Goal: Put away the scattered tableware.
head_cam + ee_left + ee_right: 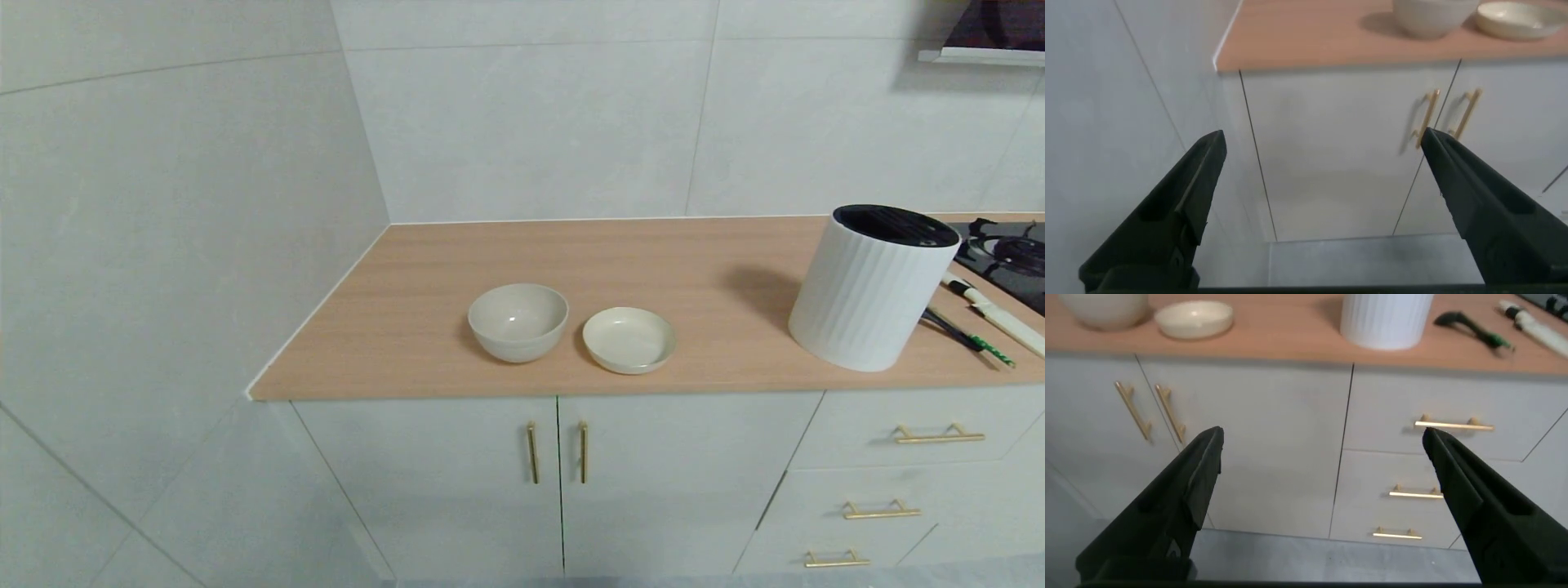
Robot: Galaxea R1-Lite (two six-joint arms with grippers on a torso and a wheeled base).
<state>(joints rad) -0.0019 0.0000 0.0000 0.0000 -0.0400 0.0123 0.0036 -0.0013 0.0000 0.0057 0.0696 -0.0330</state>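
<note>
A: where's our tableware?
B: bowl [518, 321] and dish [629, 339] side by side at counter [408, 327] near edge; head view gives us the holder [869, 286] with its slotted top, to their right
A: grippers?
B: left gripper [1321, 139], right gripper [1321, 434] both spread apart, holding nothing

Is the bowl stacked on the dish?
No, the bowl stands on the counter beside the dish, not on it.

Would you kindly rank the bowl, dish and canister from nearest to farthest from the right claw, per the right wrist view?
1. Canister, straight ahead of the right claw.
2. Dish, off to the left.
3. Bowl, farthest left.
</note>
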